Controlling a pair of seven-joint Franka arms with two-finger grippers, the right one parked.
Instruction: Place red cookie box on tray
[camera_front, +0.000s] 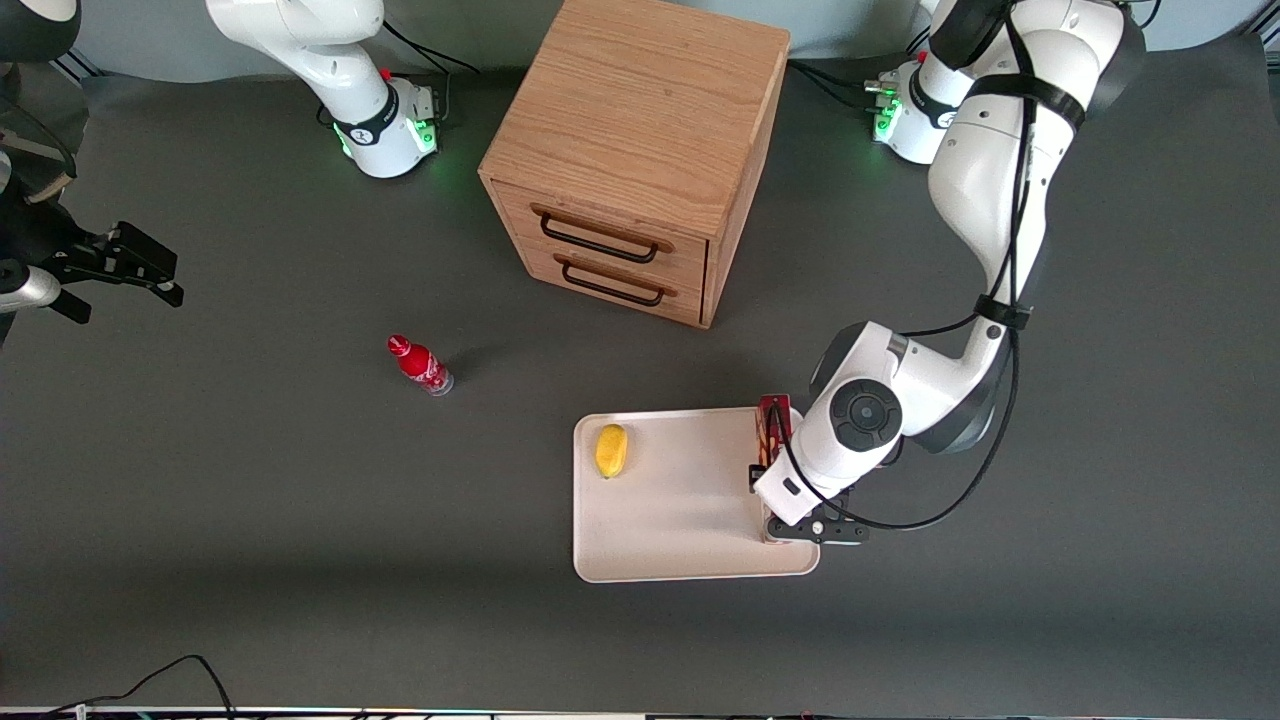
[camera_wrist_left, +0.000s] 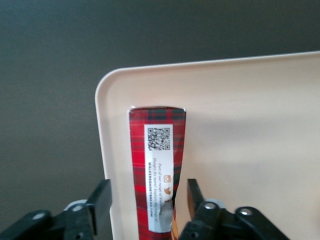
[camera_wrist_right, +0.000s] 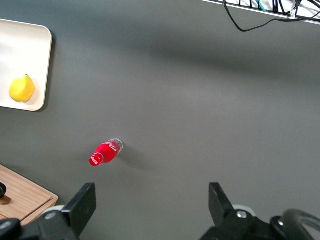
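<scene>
Red cookie box (camera_wrist_left: 156, 170) is lying on the tray (camera_wrist_left: 250, 125), right along the tray's edge, and it is sitting between the jaws. The gripper (camera_wrist_left: 145, 200) is hanging just over the box with its jaws spread wide, not touching the box on either side, so the box looks let go.

What could go wrong: the box is so close to the low rim that a bump from a finger (camera_wrist_left: 100, 200) while the arm is lifting could knock it over the edge onto the worktop (camera_front: 300, 520). One finger is hanging outside the tray, so it could catch the rim and shake the tray too.

A lemon (camera_front: 611, 450) is lying on the tray, well apart from the jaws. A small red bottle (camera_front: 420, 365) and a wooden drawer cabinet (camera_front: 630, 150) are far from the jaws. Nothing is blocking the way up.
</scene>
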